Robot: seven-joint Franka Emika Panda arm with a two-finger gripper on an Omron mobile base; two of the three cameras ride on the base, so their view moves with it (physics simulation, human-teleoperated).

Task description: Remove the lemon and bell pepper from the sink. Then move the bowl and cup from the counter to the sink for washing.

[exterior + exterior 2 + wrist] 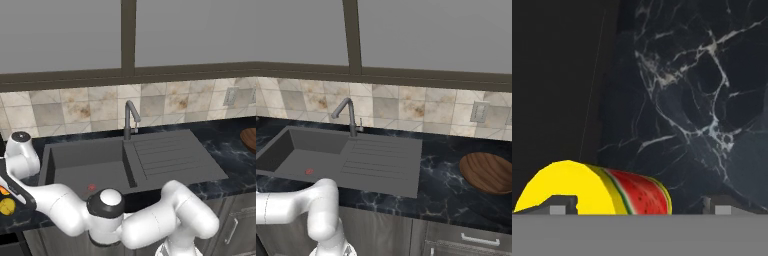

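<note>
Cup (597,189) lies on its side under left finger, fingers wide open, nothing gripped.

Sink (90,165): dark grey basin, ribbed drainboard on its right, curved faucet at back edge. Bowl (487,172): wide brown wooden, upright on counter well right of sink. Cup (594,190): yellow w/ red watermelon mark, lying on its side on dark marble counter; seen at far left of sink (7,202) in left base view.
</note>
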